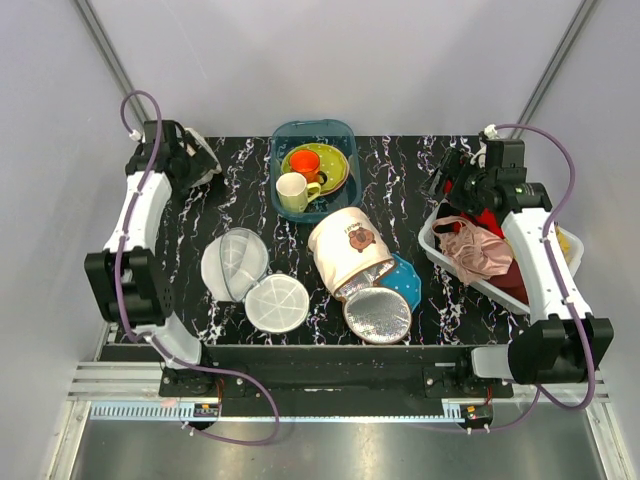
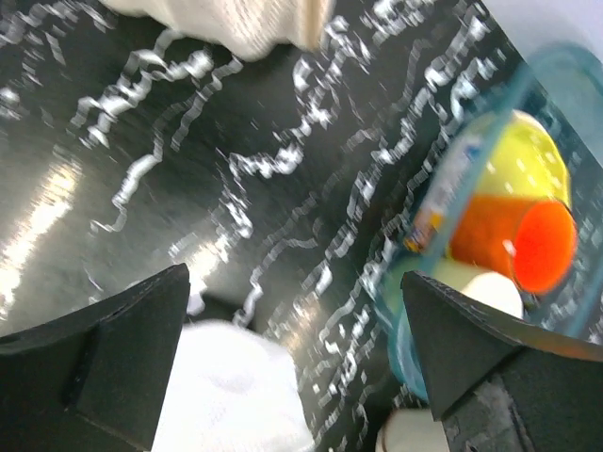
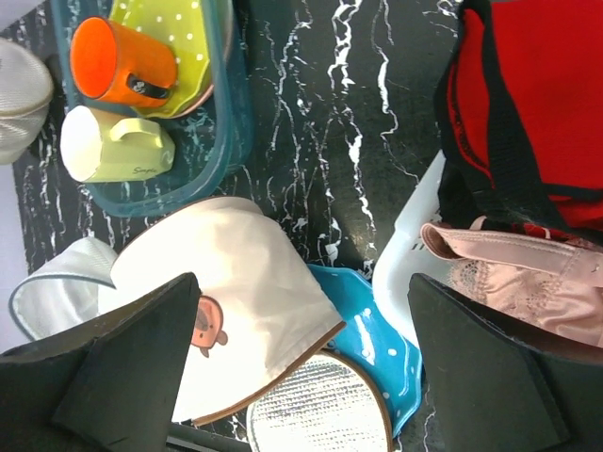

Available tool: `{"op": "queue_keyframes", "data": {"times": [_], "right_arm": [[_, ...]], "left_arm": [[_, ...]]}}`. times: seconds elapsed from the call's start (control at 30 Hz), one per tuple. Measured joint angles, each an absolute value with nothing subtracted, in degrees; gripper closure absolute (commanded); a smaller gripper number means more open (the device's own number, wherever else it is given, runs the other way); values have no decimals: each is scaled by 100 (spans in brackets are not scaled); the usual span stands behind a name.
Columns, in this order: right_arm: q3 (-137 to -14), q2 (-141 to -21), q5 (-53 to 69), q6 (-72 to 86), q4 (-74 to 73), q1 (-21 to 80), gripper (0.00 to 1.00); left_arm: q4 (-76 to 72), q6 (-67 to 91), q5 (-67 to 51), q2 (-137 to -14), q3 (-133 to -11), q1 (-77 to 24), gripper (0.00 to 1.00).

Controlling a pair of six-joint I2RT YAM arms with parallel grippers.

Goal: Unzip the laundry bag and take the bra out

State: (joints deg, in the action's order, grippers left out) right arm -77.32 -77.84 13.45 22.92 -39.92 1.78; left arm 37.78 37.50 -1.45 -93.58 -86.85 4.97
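Two white round mesh bags lie at the front left: a domed one (image 1: pixel 234 263) and a flat-faced one (image 1: pixel 277 303). No bra drawing shows on either, so I cannot tell which is the laundry bag. My left gripper (image 1: pixel 203 163) is open at the far left, over a white mesh thing (image 2: pixel 231 386) that also shows in the right wrist view (image 3: pixel 19 85). In its blurred own view the left gripper (image 2: pixel 294 282) holds nothing. My right gripper (image 1: pixel 442 185) (image 3: pixel 303 282) is open and empty at the far right. The dark red bra may be the red garment in the white basket.
A teal bin (image 1: pixel 340 130) at the back holds a yellow-green plate (image 1: pixel 325 165), orange cup (image 1: pixel 307 163) and cream mug (image 1: pixel 293 191). A cream cylindrical bag (image 1: pixel 345 240) with silver lid (image 1: pixel 377 315) lies centre on a blue plate (image 1: pixel 405 280). A white basket (image 1: pixel 432 243) holds pink (image 1: pixel 475 250) and red (image 3: pixel 537 94) garments.
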Motion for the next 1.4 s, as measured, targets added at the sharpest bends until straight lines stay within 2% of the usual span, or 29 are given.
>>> {"op": "queue_keyframes", "data": {"times": [0.23,0.37,0.6,0.67,0.7,0.73,0.77,0.8,0.93,1.03,1.17,1.3,1.4], "right_arm": [[-7467,-7419,1737,2355,-3782,187,0],[-7120,-7319,1911,2434,-3664,198,0],[-6466,-7201,2012,2497,-3647,379,0],[-6471,-7210,2003,2462,-3677,414,0],[-6488,-7218,2003,2449,-3717,416,0],[-6517,-7238,2001,2440,-3752,425,0],[-6539,-7258,1997,2438,-3765,436,0],[-6545,-7264,1994,2438,-3765,440,0],[-6545,-7266,1953,2438,-3793,508,0],[-6545,-7264,1938,2429,-3815,526,0],[-6545,-7264,1914,2423,-3850,528,0],[-6545,-7258,1907,2421,-3861,528,0],[-6543,-7205,1911,2425,-3824,528,0]], "left_arm": [[3983,3378,1024,-10787,-10307,628,8],[3916,3216,1184,-11611,-11358,628,9],[3664,3017,1356,-12604,-12291,624,14],[3559,2954,1457,-12816,-12339,624,28],[3514,2908,1511,-12958,-12387,624,43],[3474,2875,1531,-13072,-12411,624,76],[3459,2871,1535,-13161,-12416,628,91],[3457,2858,1525,-13260,-12416,628,100],[3520,2838,1387,-13399,-12401,633,100],[3378,2871,1181,-13056,-12027,633,100],[3317,2886,873,-11907,-10965,598,100],[3328,2886,462,-10645,-10541,519,100],[3124,2939,-303,-9598,-10114,443,100]]}}
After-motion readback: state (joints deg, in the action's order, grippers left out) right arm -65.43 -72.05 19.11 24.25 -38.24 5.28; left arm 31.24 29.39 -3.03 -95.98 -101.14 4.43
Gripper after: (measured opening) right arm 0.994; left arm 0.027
